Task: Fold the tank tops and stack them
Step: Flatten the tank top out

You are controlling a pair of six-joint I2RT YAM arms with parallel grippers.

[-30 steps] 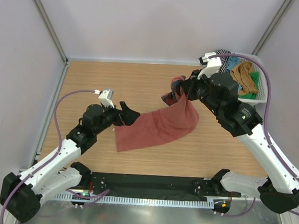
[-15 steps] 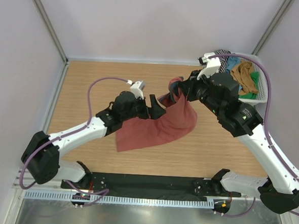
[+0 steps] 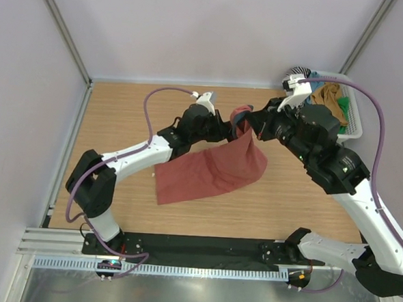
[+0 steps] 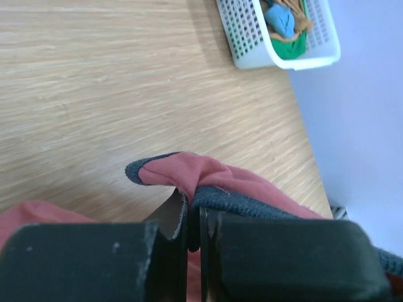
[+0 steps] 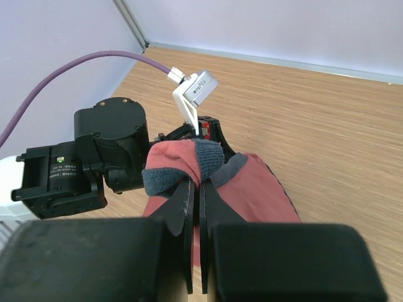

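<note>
The left gripper [image 3: 224, 130], open a moment ago, now clamps the rust-red, navy-trimmed cloth tank top [image 3: 211, 169] beside the right gripper [image 3: 250, 124], which pinches it too; spreading seems next.

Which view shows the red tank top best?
Top external: nearly the whole red tank top shows, held up by left tool and right tool. Left wrist shows only a navy-trimmed fold close up; right wrist only the pinched, bunched edge.

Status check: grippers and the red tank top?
Left gripper shut on rust-red tank top trim. Right gripper shut on it too, close beside. Top edge lifted, rest on table. Nothing blocking.
</note>
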